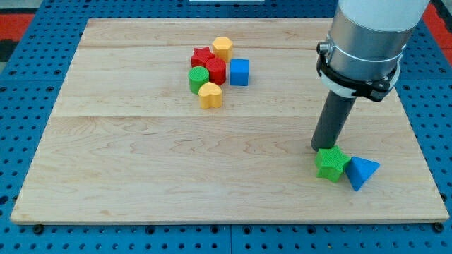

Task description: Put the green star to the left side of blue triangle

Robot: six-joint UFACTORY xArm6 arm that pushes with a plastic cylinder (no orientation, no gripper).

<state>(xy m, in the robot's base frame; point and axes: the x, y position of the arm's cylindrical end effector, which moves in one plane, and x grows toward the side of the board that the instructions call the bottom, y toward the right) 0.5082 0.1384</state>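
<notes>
The green star [330, 164] lies near the board's bottom right, touching the left side of the blue triangle [361, 173]. My tip [319, 148] rests on the board just above the star's upper left edge, touching or nearly touching it. The dark rod rises from there to the grey arm body at the view's top right.
A cluster sits at the upper middle of the wooden board [141, 162]: a red star [202, 56], a yellow hexagon [222, 48], a red block [216, 70], a blue cube [239, 72], a green cylinder [198, 80] and a yellow heart [210, 94].
</notes>
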